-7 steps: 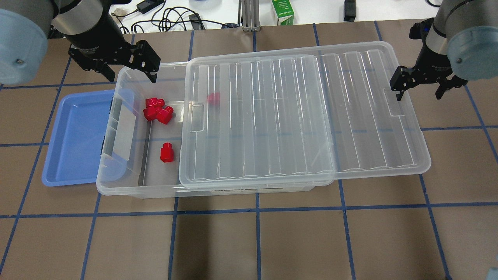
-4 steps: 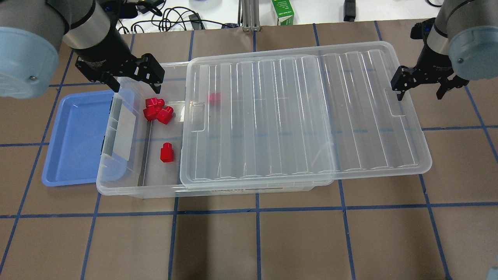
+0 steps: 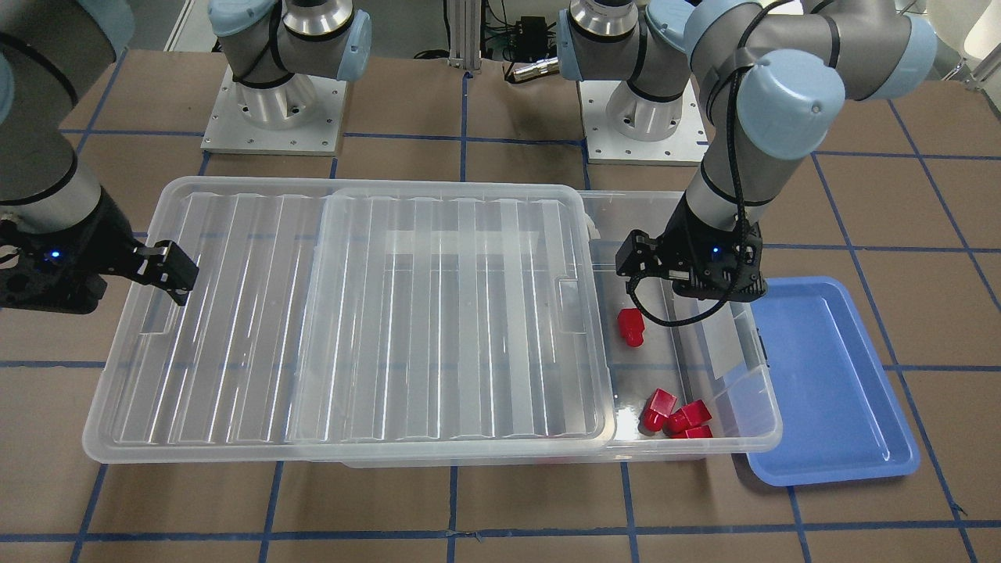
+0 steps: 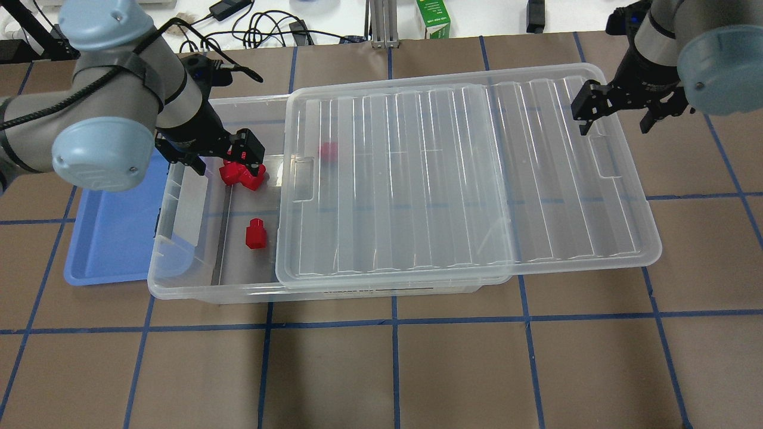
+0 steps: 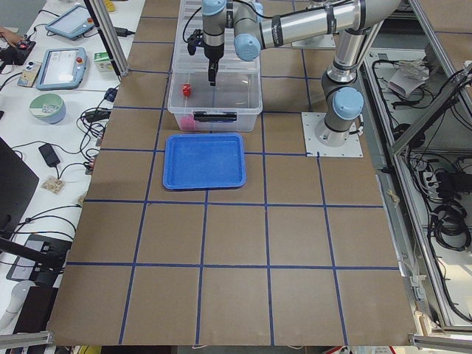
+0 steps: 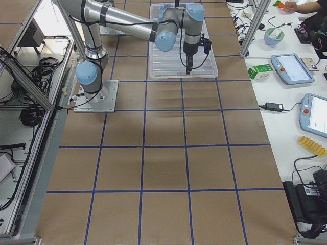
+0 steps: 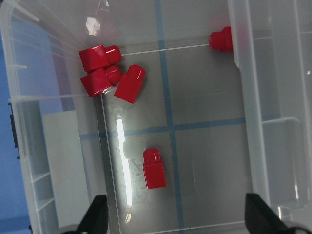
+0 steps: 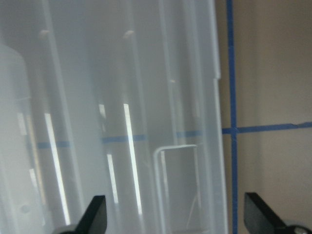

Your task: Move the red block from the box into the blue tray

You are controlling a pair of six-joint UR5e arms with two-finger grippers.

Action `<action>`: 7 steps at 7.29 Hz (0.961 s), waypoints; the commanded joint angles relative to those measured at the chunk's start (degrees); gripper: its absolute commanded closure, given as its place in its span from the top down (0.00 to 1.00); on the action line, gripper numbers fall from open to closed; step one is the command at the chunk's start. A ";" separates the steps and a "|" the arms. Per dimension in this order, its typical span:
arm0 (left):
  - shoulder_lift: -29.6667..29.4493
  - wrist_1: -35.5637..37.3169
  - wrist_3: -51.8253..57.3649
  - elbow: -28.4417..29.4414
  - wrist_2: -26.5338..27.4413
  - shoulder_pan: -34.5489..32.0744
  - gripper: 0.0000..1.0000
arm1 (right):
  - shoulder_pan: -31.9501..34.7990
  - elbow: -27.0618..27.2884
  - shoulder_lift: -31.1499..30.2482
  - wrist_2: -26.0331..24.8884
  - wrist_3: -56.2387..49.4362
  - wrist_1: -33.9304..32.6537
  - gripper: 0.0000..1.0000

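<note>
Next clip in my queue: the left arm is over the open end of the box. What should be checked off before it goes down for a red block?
1. Opening: ok, the lid sits offset on the box, leaving blocks exposed.
2. Jaws of the left gripper open and empty: ok.
3. A graspable red block: ok, it lies alone, apart from the cluster of three.
4. Height of the jaws above that block: still well above it.
5. Room in the blue tray: ok, it is empty, beside the box.
6. Clearance from the right gripper: ok, it is open over the lid's far end.
</note>
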 commanded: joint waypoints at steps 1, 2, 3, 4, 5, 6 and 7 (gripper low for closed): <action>-2.93 3.33 -1.23 -4.02 -0.22 0.38 1.00 | 7.03 -2.10 -4.60 1.97 2.59 1.87 1.00; -4.33 4.12 -2.02 -4.29 -0.14 0.38 1.00 | 10.81 -2.37 -6.10 1.88 7.83 2.49 1.00; -5.48 4.21 -2.38 -5.07 -0.14 0.38 1.00 | 12.67 -2.38 -6.29 1.97 8.58 2.41 1.00; -7.14 5.78 -5.17 -5.86 -0.14 0.38 1.00 | 12.87 -2.20 -5.86 2.23 8.59 2.41 1.00; -8.64 6.67 -6.67 -6.05 -0.14 0.38 1.00 | 12.95 -2.46 -5.94 3.19 8.67 2.67 1.00; -10.13 8.59 -6.08 -6.22 0.30 0.38 1.00 | 12.87 -3.51 -5.94 2.94 8.68 5.80 1.00; -11.28 9.30 -6.33 -6.49 0.39 0.38 1.00 | 12.95 -5.43 -4.90 2.76 8.68 6.79 1.00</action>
